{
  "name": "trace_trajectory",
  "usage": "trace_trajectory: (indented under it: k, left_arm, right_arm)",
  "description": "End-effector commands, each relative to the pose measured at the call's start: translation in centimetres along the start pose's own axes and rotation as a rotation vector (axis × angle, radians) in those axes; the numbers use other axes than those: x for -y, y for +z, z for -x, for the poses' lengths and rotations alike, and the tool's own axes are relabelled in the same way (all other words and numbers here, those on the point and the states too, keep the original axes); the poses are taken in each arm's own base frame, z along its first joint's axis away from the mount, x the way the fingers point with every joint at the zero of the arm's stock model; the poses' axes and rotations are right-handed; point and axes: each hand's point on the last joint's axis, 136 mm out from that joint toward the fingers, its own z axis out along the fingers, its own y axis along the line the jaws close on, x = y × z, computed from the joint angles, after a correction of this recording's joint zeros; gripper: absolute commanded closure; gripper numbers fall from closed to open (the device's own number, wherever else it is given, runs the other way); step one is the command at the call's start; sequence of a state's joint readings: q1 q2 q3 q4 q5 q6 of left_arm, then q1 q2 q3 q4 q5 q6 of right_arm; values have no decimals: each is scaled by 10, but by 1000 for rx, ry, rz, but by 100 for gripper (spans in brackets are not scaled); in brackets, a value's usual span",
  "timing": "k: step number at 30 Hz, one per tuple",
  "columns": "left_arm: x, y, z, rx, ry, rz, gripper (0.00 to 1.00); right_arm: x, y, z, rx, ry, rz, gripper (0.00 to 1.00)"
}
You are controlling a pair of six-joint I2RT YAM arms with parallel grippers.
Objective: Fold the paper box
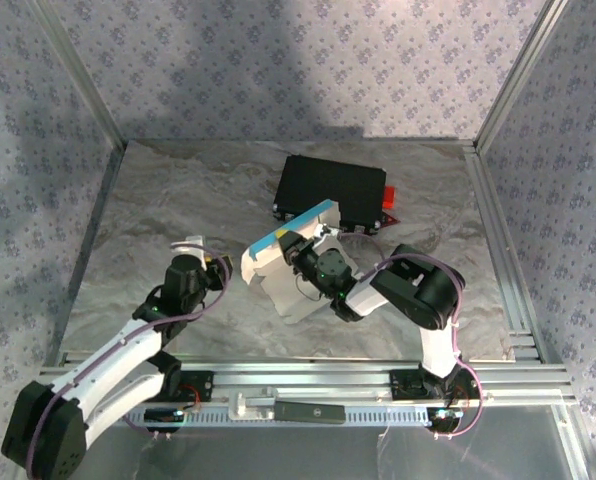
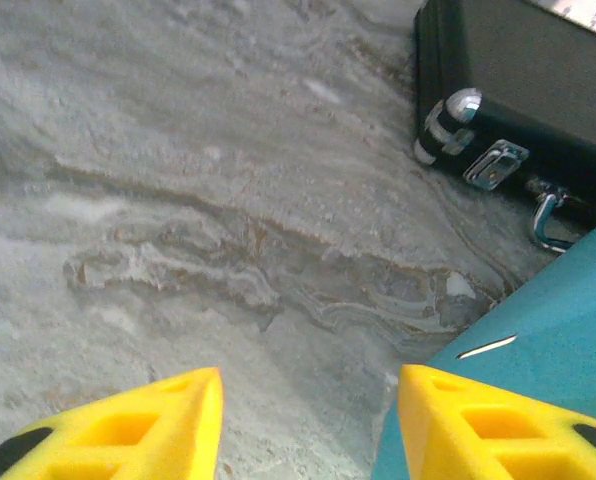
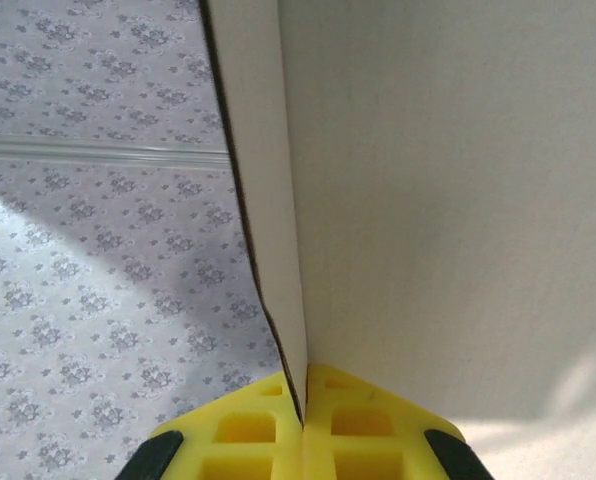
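Pinching a white edge, the right pincer [image 3: 303,385] holds the paper box [image 1: 278,272] tilted at the middle of the counter [image 1: 158,210], with the black case [image 1: 333,190] at its twelve o'clock. The left pincer [image 2: 308,385] gapes empty at its nine o'clock; a crooked shove could tear the box loose.

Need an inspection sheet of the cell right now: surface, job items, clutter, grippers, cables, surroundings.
Surface: grey marbled tabletop, no spills seen.
Job's things: cyan-and-white thin cardboard paper box, panels partly folded, held tilted with the white side up.
Clutter: black hard case with metal latches behind the box; small red item at its right end, too small to identify.
Grippers: right gripper shut on the box's white edge; left gripper open, nothing between its fingers, next to the box's cyan face.
Cables: purple cables run along both arms; no snag seen.
Surroundings: floral-patterned walls, aluminium frame rails.
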State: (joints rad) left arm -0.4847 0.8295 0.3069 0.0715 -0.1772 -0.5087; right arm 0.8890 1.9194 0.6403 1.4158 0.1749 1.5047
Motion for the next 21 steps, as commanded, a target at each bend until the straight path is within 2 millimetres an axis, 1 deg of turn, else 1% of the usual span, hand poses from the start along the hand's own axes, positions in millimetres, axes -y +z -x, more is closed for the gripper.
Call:
trace_trajectory:
  k: [1, 4, 5, 8, 9, 11, 15, 18, 21]
  left_arm:
    - [1, 5, -11, -54, 5, -14, 58]
    - [8, 13, -21, -90, 28, -61, 64]
    - [13, 16, -24, -100, 40, -88, 65]
    - [31, 27, -29, -130, 88, -182, 71]
    - [35, 31, -32, -148, 103, -201, 74]
    - [40, 37, -39, -179, 130, -228, 77]
    - [38, 44, -50, -196, 166, -235, 77]
    - [40, 44, -51, -181, 181, -257, 74]
    - [44, 41, -50, -160, 192, -274, 72]
  right_arm:
    - [33, -11, 3, 15, 9, -103, 100]
    - [48, -18, 5, 31, 24, -146, 100]
    - [49, -19, 7, 39, 31, -146, 100]
    - [47, -18, 8, 51, 42, -144, 100]
    - [44, -17, 9, 55, 43, -140, 100]
    - [41, -15, 8, 62, 46, -144, 100]
    - [37, -13, 13, 81, 55, -151, 100]
    - [34, -9, 14, 83, 63, -145, 100]
    - [35, -7, 15, 84, 67, -152, 100]
